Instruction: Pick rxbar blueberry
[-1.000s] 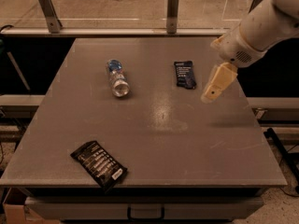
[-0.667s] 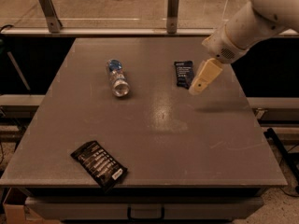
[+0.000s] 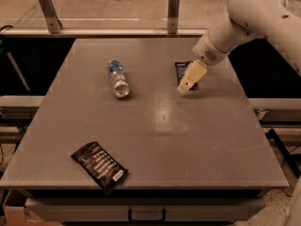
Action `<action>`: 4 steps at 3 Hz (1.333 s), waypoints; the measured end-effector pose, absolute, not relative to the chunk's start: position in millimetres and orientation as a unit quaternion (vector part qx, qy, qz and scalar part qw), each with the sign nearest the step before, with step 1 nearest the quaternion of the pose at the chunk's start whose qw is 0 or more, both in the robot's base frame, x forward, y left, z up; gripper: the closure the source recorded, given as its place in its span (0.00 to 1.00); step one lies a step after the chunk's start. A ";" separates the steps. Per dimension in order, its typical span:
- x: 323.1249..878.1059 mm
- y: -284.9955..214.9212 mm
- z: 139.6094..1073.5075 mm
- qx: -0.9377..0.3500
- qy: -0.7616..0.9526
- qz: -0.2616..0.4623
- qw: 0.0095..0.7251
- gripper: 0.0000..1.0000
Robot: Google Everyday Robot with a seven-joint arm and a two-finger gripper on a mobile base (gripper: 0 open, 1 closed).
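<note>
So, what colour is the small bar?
Dark navy bar, camera view; the end effector is right at it.

My feed: small flat dark navy snack-bar wrapper (image 3: 181, 68), pale text, lying flat, far-right of grey tabletop (image 3: 164, 140), partly hidden behind tan gripper (image 3: 184, 85).

On the grey table (image 3: 188, 140), the gripper (image 3: 184, 87) hangs right of the clear bottle (image 3: 117, 78), over the rxbar blueberry (image 3: 181, 68); a black wrapper (image 3: 99, 161) lies well in front of the bottle
</note>
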State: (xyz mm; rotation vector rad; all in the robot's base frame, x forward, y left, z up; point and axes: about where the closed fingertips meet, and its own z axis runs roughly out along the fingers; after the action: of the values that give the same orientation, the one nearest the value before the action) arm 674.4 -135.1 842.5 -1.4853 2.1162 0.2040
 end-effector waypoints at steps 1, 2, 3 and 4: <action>683.1 -137.3 819.6 -0.541 0.797 0.089 0.252 0.16; 684.6 -136.3 815.4 -0.539 0.799 0.097 0.248 0.39; 684.6 -136.3 823.5 -0.539 0.799 0.098 0.248 0.63; 684.6 -136.3 832.5 -0.539 0.799 0.097 0.248 0.86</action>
State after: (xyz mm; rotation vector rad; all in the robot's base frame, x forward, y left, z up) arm 684.6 -136.3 832.5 -1.4695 2.1775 0.2657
